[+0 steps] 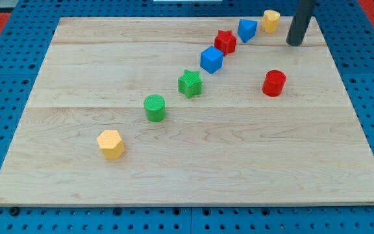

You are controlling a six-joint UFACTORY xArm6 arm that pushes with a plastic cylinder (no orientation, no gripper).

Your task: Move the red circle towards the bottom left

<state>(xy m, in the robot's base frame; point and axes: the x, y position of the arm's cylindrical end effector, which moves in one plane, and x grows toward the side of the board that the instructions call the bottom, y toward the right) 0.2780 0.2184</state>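
The red circle (274,82) is a short red cylinder on the wooden board (193,169), right of centre in the upper half. My tip (295,43) is at the view's top right, above and slightly right of the red circle, a clear gap apart from it. The rod rises out of the view's top edge. The yellow block (271,21) lies just left of the rod.
A diagonal line of blocks runs from upper right to lower left: a blue block (247,29), red star (225,41), blue cube (211,60), green star (189,83), green circle (154,107), yellow hexagon (111,143). Blue pegboard surrounds the board.
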